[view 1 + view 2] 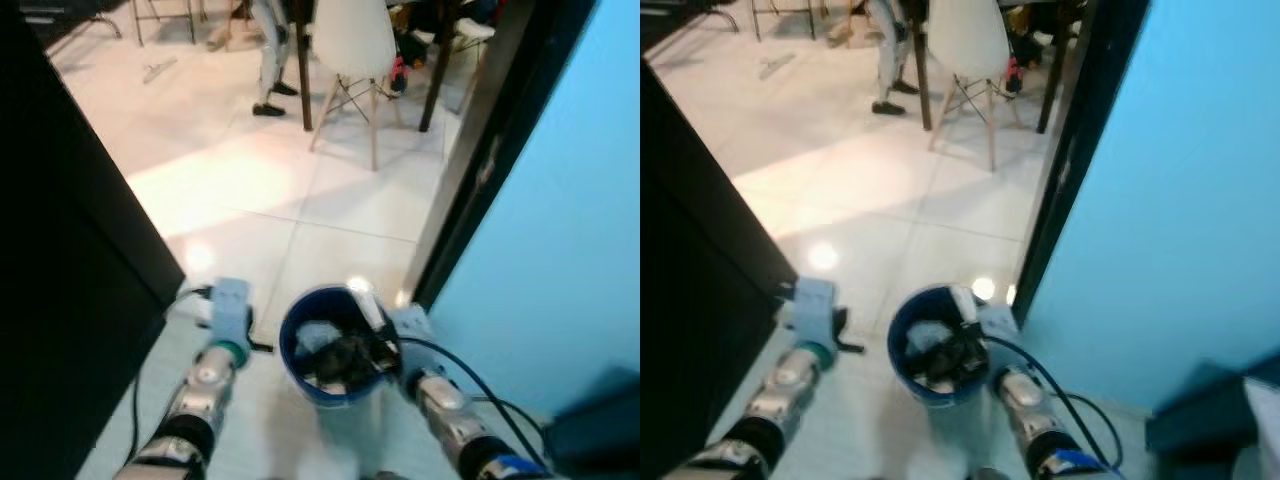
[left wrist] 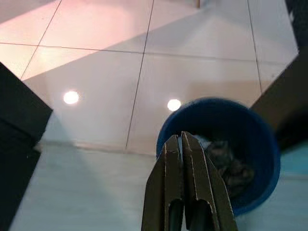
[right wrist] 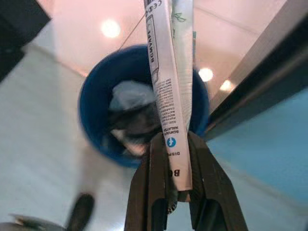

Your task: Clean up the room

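Note:
A blue bin (image 1: pixel 330 350) stands on the pale floor between my two arms, holding crumpled grey and dark rubbish (image 3: pixel 129 111). My right gripper (image 3: pixel 174 144) is shut on a flat white packet (image 3: pixel 167 82) with printed text, held over the bin's right side; the packet (image 1: pixel 366 302) shows at the rim in the eye views. My left gripper (image 2: pixel 183 139) is shut with nothing between its fingers, beside the bin's left rim (image 2: pixel 166 127).
A black door (image 1: pixel 60 260) rises on the left. A dark door frame (image 1: pixel 480 150) and a turquoise wall (image 1: pixel 560 230) close off the right. Further ahead stand a white chair (image 1: pixel 352 50), a table leg (image 1: pixel 436 80) and a humanoid robot's legs (image 1: pixel 268 60).

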You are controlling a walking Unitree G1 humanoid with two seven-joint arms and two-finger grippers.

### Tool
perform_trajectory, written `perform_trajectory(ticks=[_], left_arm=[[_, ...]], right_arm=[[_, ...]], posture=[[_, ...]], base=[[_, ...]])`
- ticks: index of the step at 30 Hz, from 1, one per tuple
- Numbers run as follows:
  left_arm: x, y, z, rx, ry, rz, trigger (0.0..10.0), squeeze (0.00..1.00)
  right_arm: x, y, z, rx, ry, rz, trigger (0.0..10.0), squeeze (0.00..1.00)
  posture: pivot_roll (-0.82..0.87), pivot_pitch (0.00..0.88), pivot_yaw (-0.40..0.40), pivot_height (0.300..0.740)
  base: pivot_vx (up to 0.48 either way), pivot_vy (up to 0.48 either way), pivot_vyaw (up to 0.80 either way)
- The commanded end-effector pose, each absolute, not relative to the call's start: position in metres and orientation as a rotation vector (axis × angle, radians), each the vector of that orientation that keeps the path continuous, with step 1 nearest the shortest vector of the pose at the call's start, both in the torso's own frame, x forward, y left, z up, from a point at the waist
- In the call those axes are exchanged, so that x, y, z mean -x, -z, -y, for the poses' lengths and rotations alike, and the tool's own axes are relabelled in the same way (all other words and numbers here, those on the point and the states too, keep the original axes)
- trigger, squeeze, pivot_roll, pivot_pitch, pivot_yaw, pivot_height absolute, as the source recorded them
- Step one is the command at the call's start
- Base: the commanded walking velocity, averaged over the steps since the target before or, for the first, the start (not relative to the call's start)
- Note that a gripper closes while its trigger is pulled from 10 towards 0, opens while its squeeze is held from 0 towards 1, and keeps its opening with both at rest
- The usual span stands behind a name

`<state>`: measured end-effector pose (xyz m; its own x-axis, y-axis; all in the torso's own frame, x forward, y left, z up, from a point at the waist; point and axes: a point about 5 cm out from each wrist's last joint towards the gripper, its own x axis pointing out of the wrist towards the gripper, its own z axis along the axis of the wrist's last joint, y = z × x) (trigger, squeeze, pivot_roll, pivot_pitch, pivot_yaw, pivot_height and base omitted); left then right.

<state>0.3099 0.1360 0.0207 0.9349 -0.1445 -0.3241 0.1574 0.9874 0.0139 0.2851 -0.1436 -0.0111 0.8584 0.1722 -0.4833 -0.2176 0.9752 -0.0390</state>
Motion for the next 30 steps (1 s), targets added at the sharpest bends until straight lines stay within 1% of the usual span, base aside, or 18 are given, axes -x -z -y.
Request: perform_trajectory(ticks=[1, 7, 17, 27, 28, 29, 30], left_arm=[[-0.304, -0.013, -0.147, -0.051, 0.128, -0.366, 10.0, 0.0], [-0.304, -0.012, -0.146, -0.052, 0.131, -0.374, 10.0, 0.0], [-0.302, -0.011, -0.141, -0.061, 0.17, -0.377, 10.0, 0.0], [-0.301, -0.01, -0.138, -0.09, 0.213, -0.378, 10.0, 0.0], [-0.301, -0.01, -0.138, -0.131, 0.236, -0.38, 10.0, 0.0], [-0.301, -0.01, -0.138, -0.131, 0.236, -0.38, 10.0, 0.0], [-0.301, -0.01, -0.138, -0.184, 0.269, -0.379, 10.0, 0.0]], right_arm=[[-0.28, 0.016, 0.133, 0.075, -0.228, -0.523, 10.0, 0.0], [-0.28, 0.017, 0.133, 0.077, -0.233, -0.529, 10.0, 0.0], [-0.279, 0.018, 0.132, 0.083, -0.241, -0.541, 10.0, 0.0], [-0.272, 0.026, 0.133, 0.133, -0.27, -0.621, 10.0, 0.0], [-0.268, 0.031, 0.132, 0.166, -0.312, -0.669, 10.0, 0.0], [-0.268, 0.031, 0.132, 0.166, -0.312, -0.669, 10.0, 0.0], [-0.263, 0.035, 0.13, 0.228, -0.386, -0.724, 10.0, 0.0]], posture=[[0.11, 0.042, 0.076, 0.74], [0.11, 0.042, 0.076, 0.74], [0.11, 0.043, 0.076, 0.74], [0.1, 0.034, 0.075, 0.74], [0.1, 0.037, 0.073, 0.74], [0.1, 0.037, 0.073, 0.74], [0.1, 0.045, 0.067, 0.74]], base=[[0.341, 0.0, 0.0], [0.294, 0.0, 0.0], [0.0, 0.0, 0.0], [0.0, 0.0, 0.0], [0.0, 0.0, 0.0], [0.0, 0.0, 0.0], [0.0, 0.0, 0.0]])
